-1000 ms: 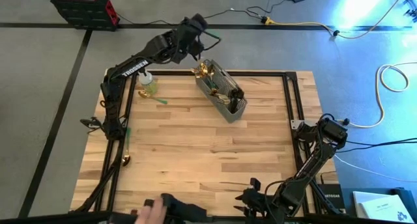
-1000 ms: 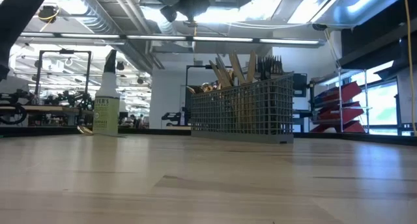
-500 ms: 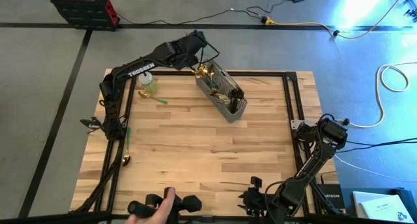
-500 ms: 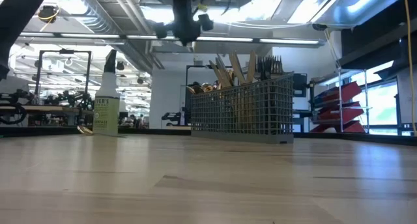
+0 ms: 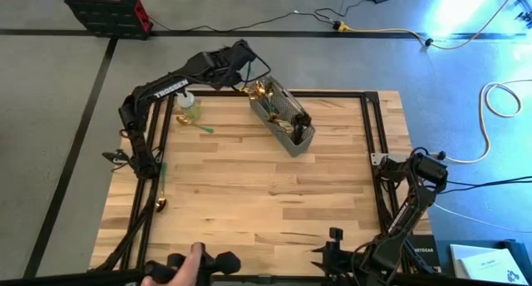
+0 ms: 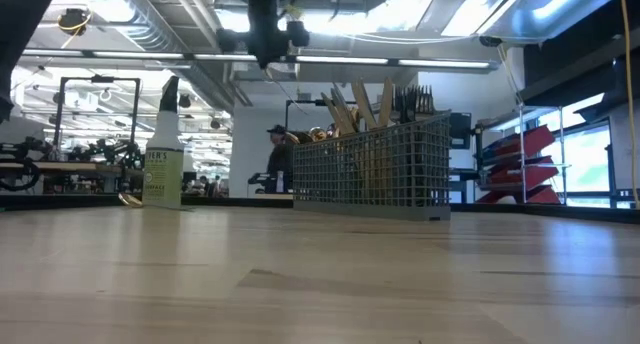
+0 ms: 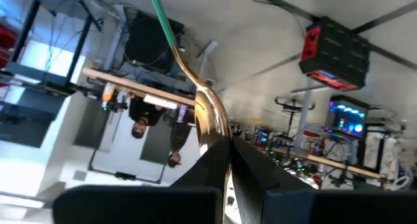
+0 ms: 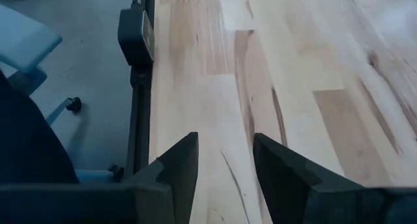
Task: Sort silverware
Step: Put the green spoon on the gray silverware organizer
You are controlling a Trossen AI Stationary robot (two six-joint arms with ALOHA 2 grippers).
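My left gripper (image 5: 243, 60) hangs above the table's far edge, just left of the grey mesh caddy (image 5: 283, 116), shut on a gold spoon with a green handle (image 7: 195, 87). It shows at the top of the low view (image 6: 266, 29). The caddy holds several gold, dark and cream pieces of silverware (image 6: 365, 109) standing upright. A green-handled piece (image 5: 204, 128) lies flat on the table near the spray bottle, and a gold spoon (image 5: 162, 190) lies by the left rail. My right gripper (image 8: 225, 168) stands open above the table's near right edge, nothing between its fingers. My left gripper pinches the spoon's gold bowl (image 7: 207, 129) between its two fingers. The neck and green handle (image 7: 159, 12) stick out past the fingertips, roughly in line with them. The spoon is lifted clear of the table and the caddy.
A spray bottle with green liquid (image 5: 189, 108) stands at the far left, left of the caddy. Black rails (image 5: 371, 128) frame the table. A person's hand (image 5: 189, 265) holds a dark controller at the near edge. Bare wood (image 5: 266, 194) spreads across the middle.
My left gripper has sunk and drifted a little toward the table's left, away from the caddy's far end, rolling as it went, and has stayed shut. My right gripper has shifted slightly toward the right along the near edge. The person's hand has moved at the near edge.
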